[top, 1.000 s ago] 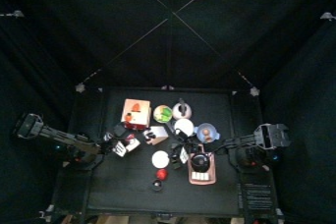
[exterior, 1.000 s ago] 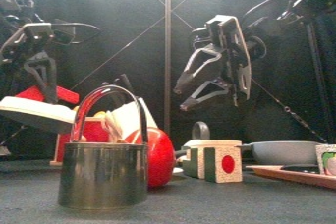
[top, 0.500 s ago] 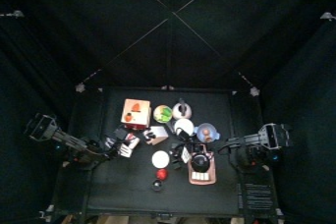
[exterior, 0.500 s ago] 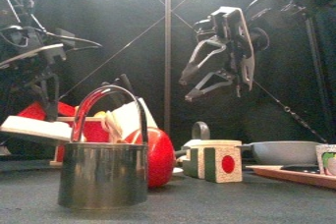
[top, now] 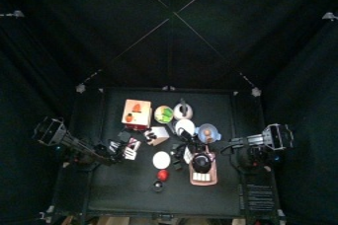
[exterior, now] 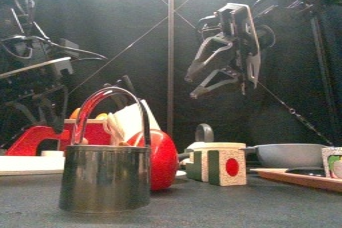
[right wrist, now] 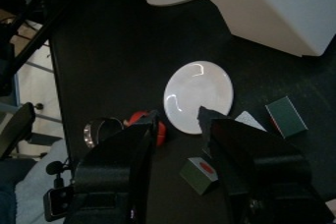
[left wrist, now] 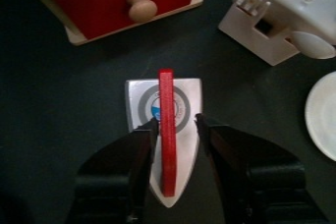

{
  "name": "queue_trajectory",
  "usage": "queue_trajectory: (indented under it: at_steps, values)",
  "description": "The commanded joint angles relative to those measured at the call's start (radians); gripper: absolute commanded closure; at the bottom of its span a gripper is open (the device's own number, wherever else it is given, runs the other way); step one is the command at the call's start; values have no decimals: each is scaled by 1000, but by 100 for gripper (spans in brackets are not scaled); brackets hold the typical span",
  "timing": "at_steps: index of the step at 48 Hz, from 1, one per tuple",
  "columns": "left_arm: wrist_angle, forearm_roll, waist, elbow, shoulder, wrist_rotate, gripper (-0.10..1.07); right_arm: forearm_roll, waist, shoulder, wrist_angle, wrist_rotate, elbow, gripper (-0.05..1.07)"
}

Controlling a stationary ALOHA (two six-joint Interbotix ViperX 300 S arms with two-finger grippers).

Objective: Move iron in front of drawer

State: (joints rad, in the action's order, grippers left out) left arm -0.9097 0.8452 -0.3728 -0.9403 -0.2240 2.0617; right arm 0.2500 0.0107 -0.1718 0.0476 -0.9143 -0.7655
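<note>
Only the left wrist view shows the left tool (left wrist: 168, 135) open astride the red handle of the iron (left wrist: 164, 135), which sits on the tabletop (left wrist: 53, 100) just before the drawer (left wrist: 112, 2). The right tool (exterior: 225, 72) hangs released above 1 empty white dish (right wrist: 199, 97).

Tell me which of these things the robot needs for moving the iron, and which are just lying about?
Needed: iron, drawer, left gripper astride the iron's red handle.
Lying about: metal pail, white plate, green-and-red block, white boxy toy. The right gripper hangs idle, raised.
</note>
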Motion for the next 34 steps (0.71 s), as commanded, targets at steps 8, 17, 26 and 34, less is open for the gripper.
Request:
queue_trajectory:
  at_steps: [8, 17, 26, 34]
  values:
    - [-5, 41, -2, 12, -28, 3, 13, 3, 41, -107, -23, 5, -8, 25]
    - [-5, 48, -2, 12, -31, 2, 13, 14, 67, -141, -23, 0, -37, 25]
    - [-8, 60, -2, 9, -37, -2, 13, 14, 72, -146, -23, 0, -46, 25]
    - [-32, 78, -3, 2, -72, -8, 13, 14, 78, -146, -25, -2, -55, 25]
